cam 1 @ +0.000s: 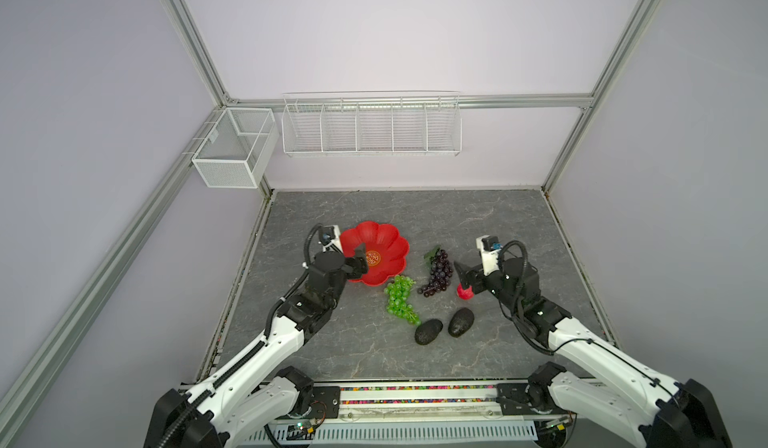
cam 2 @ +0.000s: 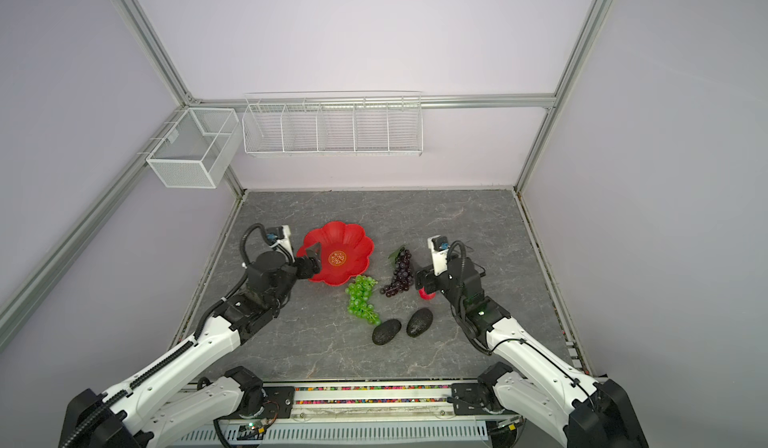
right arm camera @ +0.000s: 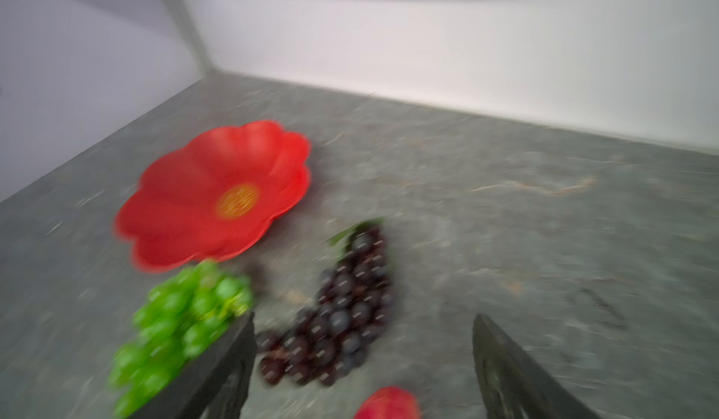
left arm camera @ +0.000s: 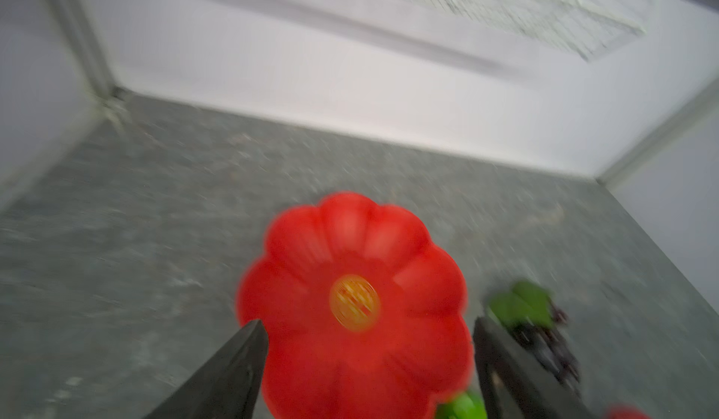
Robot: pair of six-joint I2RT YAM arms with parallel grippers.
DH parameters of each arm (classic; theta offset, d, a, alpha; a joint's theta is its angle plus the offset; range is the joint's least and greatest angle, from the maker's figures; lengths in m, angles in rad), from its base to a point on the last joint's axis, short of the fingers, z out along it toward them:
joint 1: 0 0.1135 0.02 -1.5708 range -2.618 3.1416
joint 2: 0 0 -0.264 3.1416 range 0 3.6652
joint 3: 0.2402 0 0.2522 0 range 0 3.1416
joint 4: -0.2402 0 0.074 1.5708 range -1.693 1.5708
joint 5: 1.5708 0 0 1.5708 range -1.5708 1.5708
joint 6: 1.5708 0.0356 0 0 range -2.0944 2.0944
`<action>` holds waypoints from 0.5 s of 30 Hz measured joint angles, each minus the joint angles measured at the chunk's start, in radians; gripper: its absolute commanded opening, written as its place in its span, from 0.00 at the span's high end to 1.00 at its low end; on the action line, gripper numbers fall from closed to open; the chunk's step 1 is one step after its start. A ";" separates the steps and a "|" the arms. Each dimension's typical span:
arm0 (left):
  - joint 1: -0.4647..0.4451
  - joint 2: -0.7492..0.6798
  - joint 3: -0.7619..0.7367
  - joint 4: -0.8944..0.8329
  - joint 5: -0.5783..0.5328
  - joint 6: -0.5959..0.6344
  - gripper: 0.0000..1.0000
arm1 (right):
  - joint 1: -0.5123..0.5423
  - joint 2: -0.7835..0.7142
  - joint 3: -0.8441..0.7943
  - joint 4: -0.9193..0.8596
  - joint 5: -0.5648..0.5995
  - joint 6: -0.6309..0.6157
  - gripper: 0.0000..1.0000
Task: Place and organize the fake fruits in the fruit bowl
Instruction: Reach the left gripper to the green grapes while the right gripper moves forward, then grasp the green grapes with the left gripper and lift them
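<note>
Gray marbled tabletop [cam 1: 457, 225] lies inside pale walls, with white wire baskets [cam 1: 371, 127] hung on the back and left walls. In both top views the left gripper [cam 1: 360, 263] hangs over the side of the fruit bowl [cam 1: 386, 238] nearest its own arm. Its jaws are spread wide and grip nothing. The blurred left wrist view shows the bowl's gold emblem [left arm camera: 354, 302] just ahead, between the two fingers [left arm camera: 233, 366]. Neither fingertip touches the dish.

The right gripper [cam 1: 462, 278] is also spread wide and empty, poised right over the small red-pink fruit [cam 1: 464, 295]. The dark purple grape bunch [cam 1: 438, 275] lies just ahead of this gripper, toward the bowl. The green grape bunch [cam 1: 399, 300] lies beyond it, its upper end just beside the bowl's rim. Two dark avocados [cam 1: 429, 331] [cam 1: 461, 322] lie side by side behind the right gripper's tips, between both arms. All five fruits rest on the tabletop outside the bowl.
</note>
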 measured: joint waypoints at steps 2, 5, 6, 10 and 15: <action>-0.058 0.042 -0.002 -0.081 0.085 -0.051 0.18 | 0.052 0.000 -0.015 -0.033 -0.076 -0.018 0.12; -0.116 0.100 -0.023 -0.145 0.160 -0.107 0.17 | 0.077 0.000 -0.018 -0.037 -0.183 -0.037 0.12; -0.131 0.118 -0.026 -0.153 0.175 -0.119 0.17 | 0.080 0.001 -0.019 -0.025 -0.216 -0.040 0.12; -0.166 0.216 -0.028 -0.145 0.220 -0.164 0.16 | 0.093 0.037 -0.022 0.017 -0.327 -0.058 0.12; -0.166 0.319 -0.024 -0.127 0.238 -0.181 0.15 | 0.095 0.051 -0.030 0.034 -0.361 -0.068 0.12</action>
